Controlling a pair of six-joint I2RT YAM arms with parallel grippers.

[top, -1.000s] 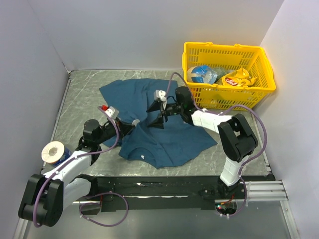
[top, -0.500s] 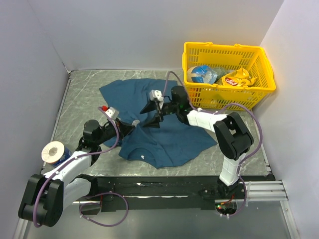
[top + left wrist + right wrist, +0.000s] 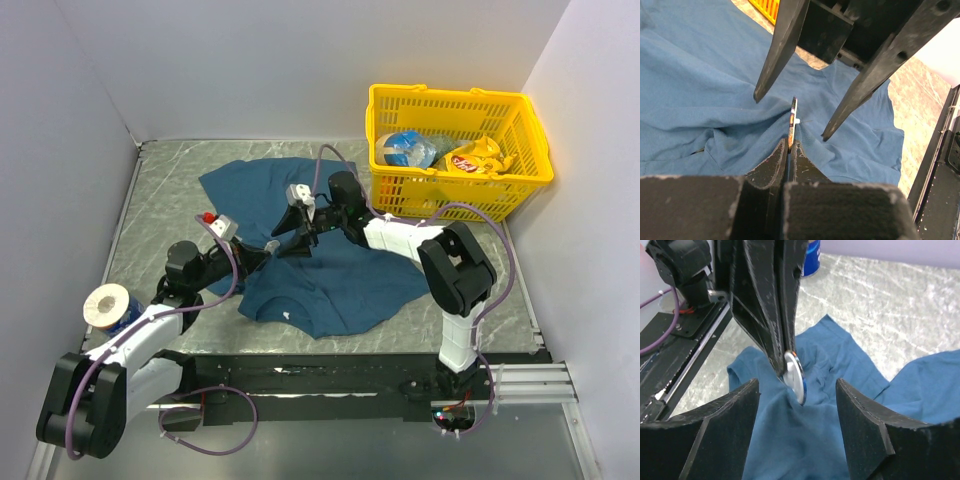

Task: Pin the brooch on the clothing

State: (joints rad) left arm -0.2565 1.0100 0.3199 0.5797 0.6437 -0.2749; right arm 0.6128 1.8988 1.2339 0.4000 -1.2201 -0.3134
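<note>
**brooch pinched in the left gripper, flanked by the open right gripper**

the brooch is held edge-on between the fully closed fingers of the left gripper, with most of the piece standing out beyond the fingertips. from the right wrist it is seen as a small round disc clamped at its upper edge by the left gripper. the right gripper is spread wide and nothing is gripped by it; one finger is placed on each side of the brooch, apart from it. the brooch is set just above a raised fold of the t-shirt, and its lower edge is seen against the cloth. whether the pin is through the fabric cannot be told. from above, both grippers are met over the middle of the t-shirt, which is spread on the table beside a yellow basket.
</note>
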